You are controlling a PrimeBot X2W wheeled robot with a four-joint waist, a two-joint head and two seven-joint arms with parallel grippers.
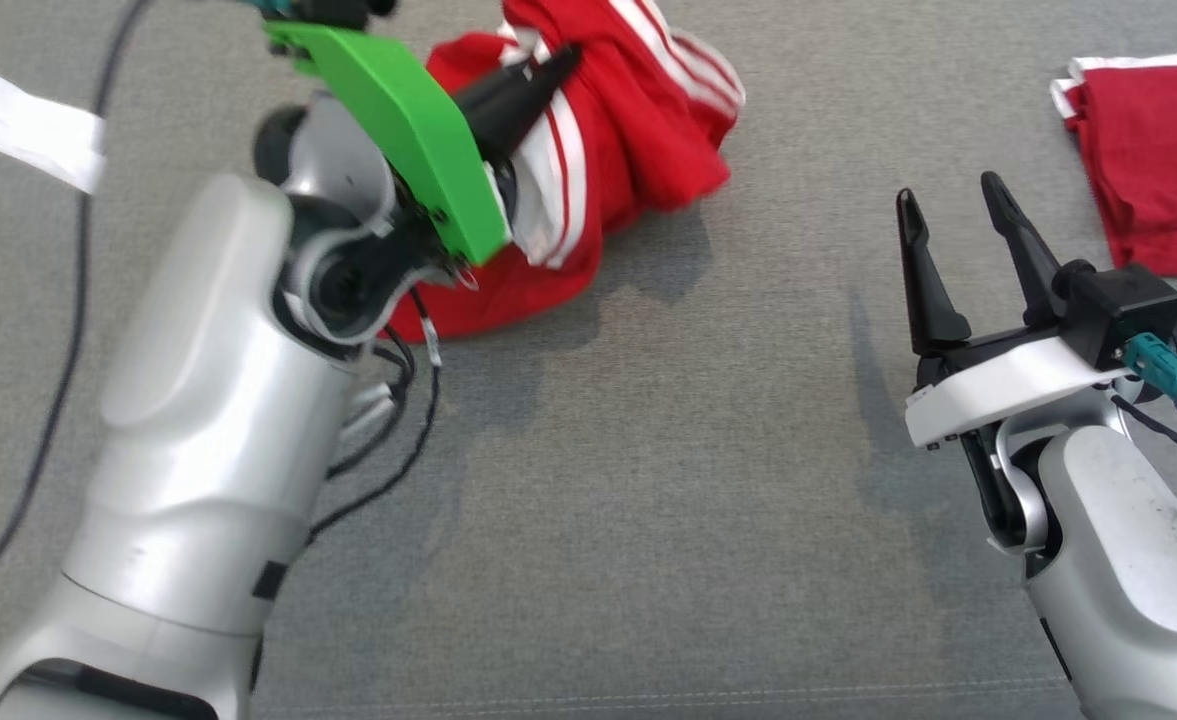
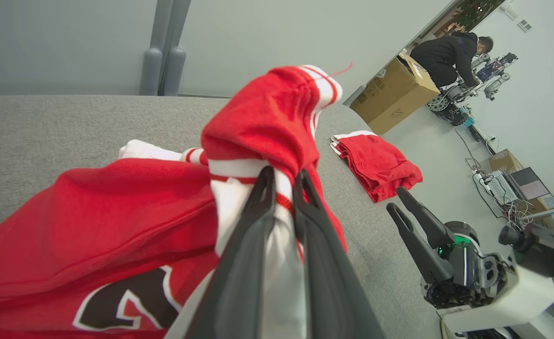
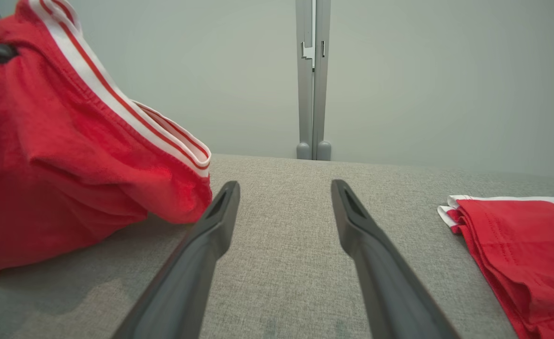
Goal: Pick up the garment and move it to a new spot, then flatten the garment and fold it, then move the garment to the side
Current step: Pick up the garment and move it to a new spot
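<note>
Garment (image 1: pixel 648 130) on grey surface (image 1: pixel 648 500), pale wall (image 3: pixel 422 70)

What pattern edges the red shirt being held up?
The shirt has a white edge band with a thin red stripe; clearest in the right wrist view.

A: The garment (image 1: pixel 638 130) is looking like soft matt knit cloth with white trim. Beneath it?
B: The table cover (image 1: pixel 648 480) is showing grey woven fabric, coarse and matt. Left of the garment, the forearm shell (image 1: pixel 218 400) is gleaming smooth and silvery. The green bracket (image 1: pixel 398 130) against the garment is reading as matt plastic.
</note>
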